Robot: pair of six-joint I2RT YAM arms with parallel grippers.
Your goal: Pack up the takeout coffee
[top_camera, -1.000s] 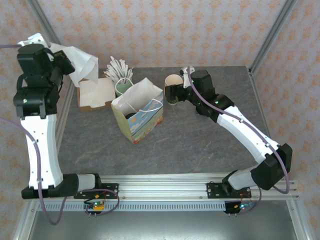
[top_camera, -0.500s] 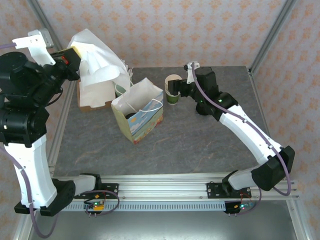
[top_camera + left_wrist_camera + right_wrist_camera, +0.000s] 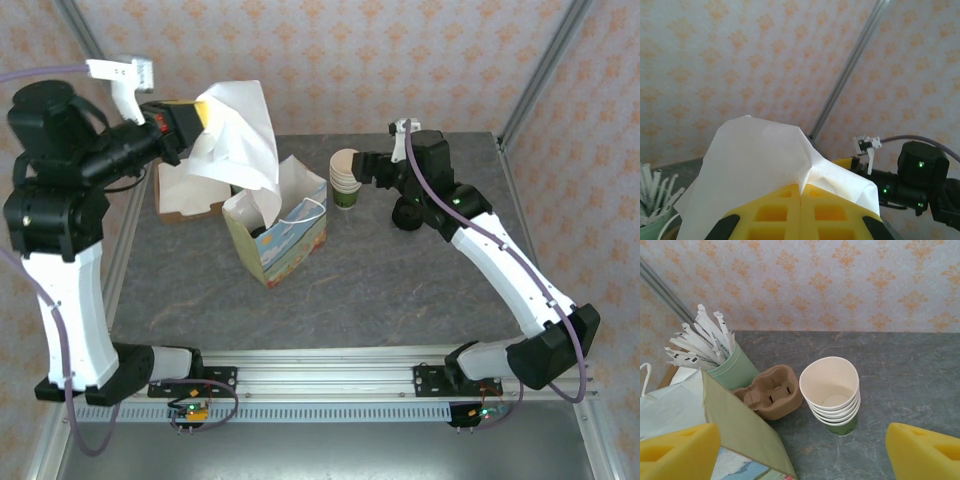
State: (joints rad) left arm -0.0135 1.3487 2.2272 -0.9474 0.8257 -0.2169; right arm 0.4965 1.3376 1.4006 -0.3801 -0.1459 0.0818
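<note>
Locating the takeout coffee [image 3: 262,232]: a dark round patch is sitting low in the mouth of the paper bag [image 3: 290,245], centre-left of the top view. I am reading it as the black lid, with the cup standing upright inside the bag, though it is too shadowed to be sure.

At upper left, the left gripper [image 3: 203,112] is hanging above and left of the bag. Its pads are pressing shut on a white paper sheet [image 3: 240,135] that is drooping toward the bag's mouth. From this pincer the coffee is lying down and to the right, which makes the left arm the nearer one.

Right of the bag, the right gripper [image 3: 366,168] is holding its jaws spread wide, gripping nothing and facing the stack of lidless cups [image 3: 345,185].

The coming move is probably lowering the sheet straight in over the lid.
</note>
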